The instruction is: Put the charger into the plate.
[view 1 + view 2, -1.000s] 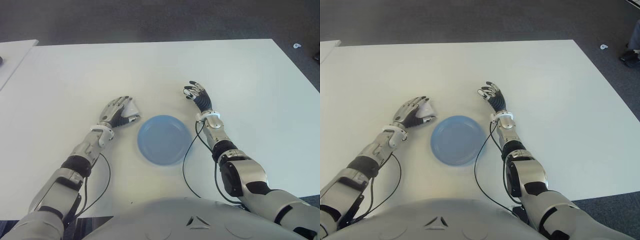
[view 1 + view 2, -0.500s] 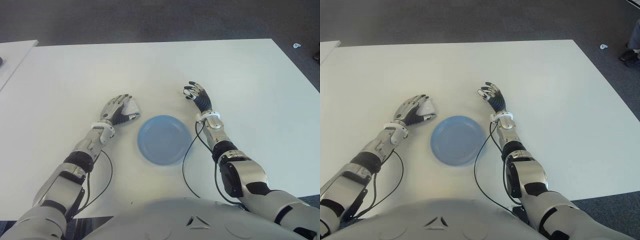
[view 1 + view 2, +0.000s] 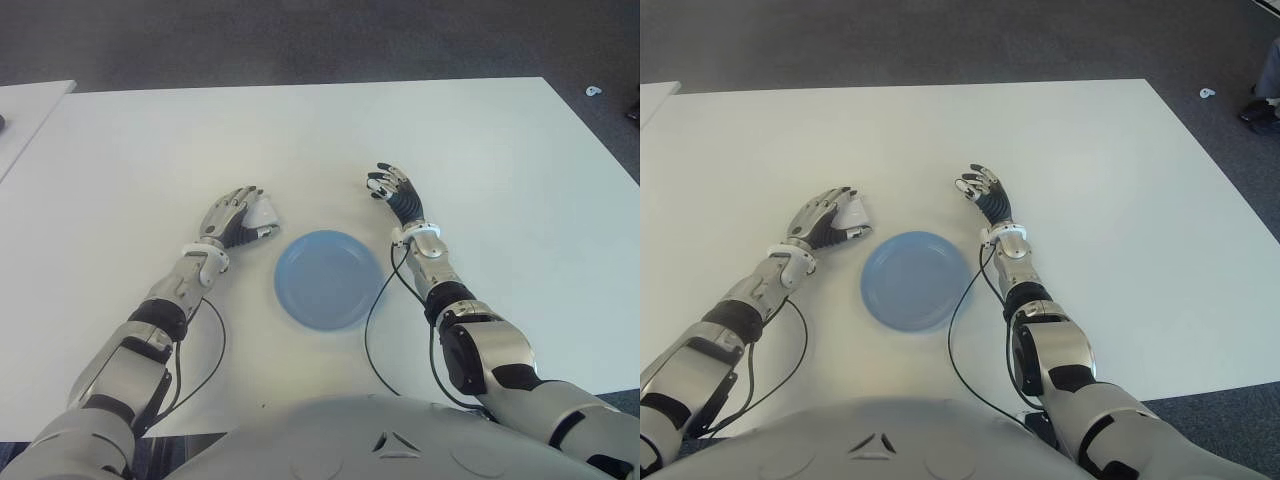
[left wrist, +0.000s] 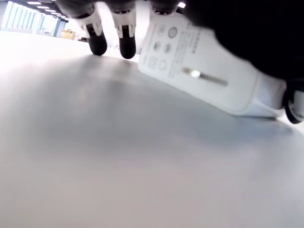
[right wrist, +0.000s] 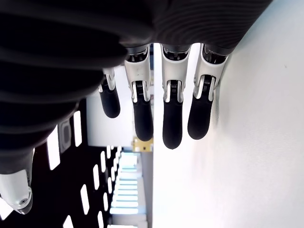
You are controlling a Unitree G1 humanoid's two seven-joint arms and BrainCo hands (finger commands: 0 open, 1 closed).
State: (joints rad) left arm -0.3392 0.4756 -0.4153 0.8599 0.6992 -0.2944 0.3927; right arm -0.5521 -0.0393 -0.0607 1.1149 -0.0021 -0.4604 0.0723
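Nearest to us on the white counter (image 3: 120, 150) sits the round blue plate (image 3: 328, 278), with nothing lying in it. A black cable (image 3: 375, 330) curves along its right edge and runs back toward our right forearm.

Just past the plate, on its left, our left hand (image 3: 236, 219) is open around the white charger (image 3: 262, 213). The fingers are still spread and only starting to close, with the thumb on the plate side, so the block is not yet gripped between them. In the left wrist view the charger (image 4: 204, 71) shows as a white block with small printed marks on its face, tilted, with one lower corner close to the counter; we cannot tell whether that corner touches. Two dark fingertips (image 4: 127, 46) hang down just beyond it. The charger is outside the plate, near its upper left rim.

On the plate's right, and a little farther off, our right hand (image 3: 983, 192) shows with its fingers loosely spread and nothing in it. The right wrist view gives four dark-tipped fingers (image 5: 172, 128) hanging straight and apart beside the counter.
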